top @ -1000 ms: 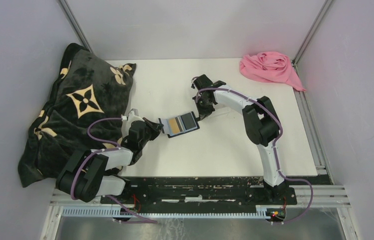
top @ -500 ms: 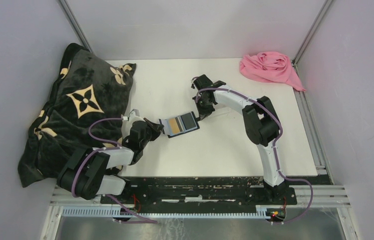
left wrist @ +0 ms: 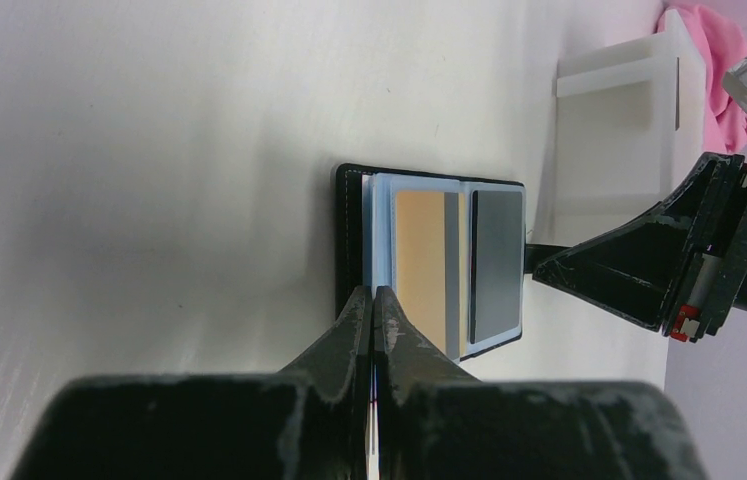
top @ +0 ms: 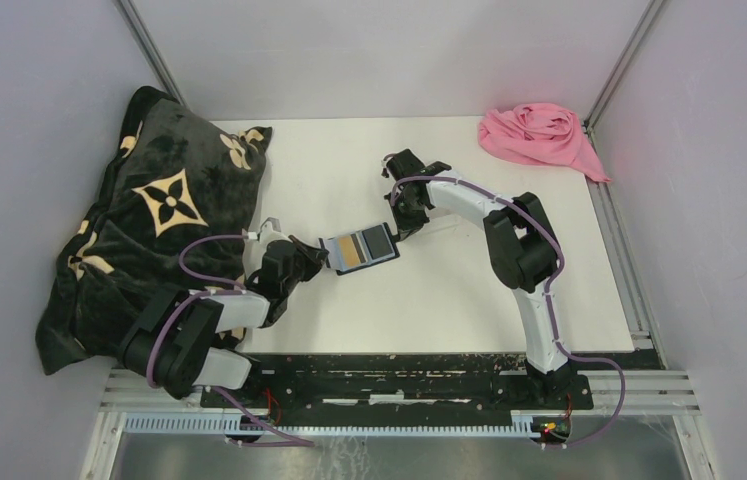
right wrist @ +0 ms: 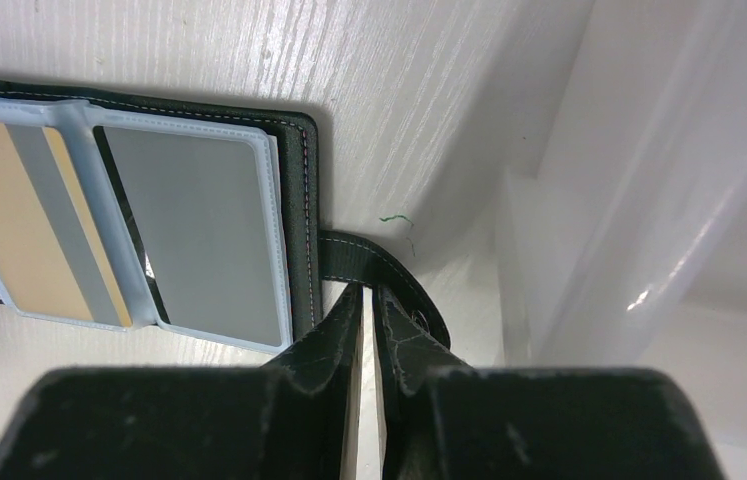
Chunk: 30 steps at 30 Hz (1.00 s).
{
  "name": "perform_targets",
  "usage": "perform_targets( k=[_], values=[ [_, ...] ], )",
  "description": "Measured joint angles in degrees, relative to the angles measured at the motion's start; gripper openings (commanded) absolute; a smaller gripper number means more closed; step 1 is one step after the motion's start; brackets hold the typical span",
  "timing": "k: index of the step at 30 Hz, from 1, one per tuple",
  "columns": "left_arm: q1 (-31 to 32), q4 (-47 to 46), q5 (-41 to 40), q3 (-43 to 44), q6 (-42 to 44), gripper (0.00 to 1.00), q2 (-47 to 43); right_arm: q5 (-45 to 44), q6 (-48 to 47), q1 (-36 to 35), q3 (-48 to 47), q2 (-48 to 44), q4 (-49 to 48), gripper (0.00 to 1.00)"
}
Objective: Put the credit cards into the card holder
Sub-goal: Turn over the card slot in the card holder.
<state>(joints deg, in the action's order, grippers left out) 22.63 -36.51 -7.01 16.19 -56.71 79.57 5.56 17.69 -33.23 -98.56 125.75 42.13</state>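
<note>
The black card holder (top: 357, 248) lies open mid-table, its blue-grey sleeves facing up. A tan credit card (left wrist: 417, 270) and a grey credit card (left wrist: 496, 262) sit in its sleeves; both also show in the right wrist view, the tan card (right wrist: 9, 220) and the grey card (right wrist: 189, 230). My left gripper (top: 320, 256) is shut on the holder's left edge, fingertips together (left wrist: 373, 296). My right gripper (top: 395, 231) is shut on the holder's black strap tab (right wrist: 374, 262) at its right edge. No other cards are in view.
A clear plastic tray (left wrist: 624, 110) stands just beyond the holder, close beside my right gripper (right wrist: 649, 170). A dark blanket with tan flower marks (top: 149, 220) fills the left side. A pink cloth (top: 537, 135) lies at the back right corner.
</note>
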Motion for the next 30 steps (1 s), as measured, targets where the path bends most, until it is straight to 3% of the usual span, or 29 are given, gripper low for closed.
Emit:
perform_targets(
  k=[30],
  values=[
    [2.47,-0.52,-0.66,2.19,0.0,0.03,1.31,0.59,-0.15,0.0,0.0,0.74,-0.02,0.11]
  ],
)
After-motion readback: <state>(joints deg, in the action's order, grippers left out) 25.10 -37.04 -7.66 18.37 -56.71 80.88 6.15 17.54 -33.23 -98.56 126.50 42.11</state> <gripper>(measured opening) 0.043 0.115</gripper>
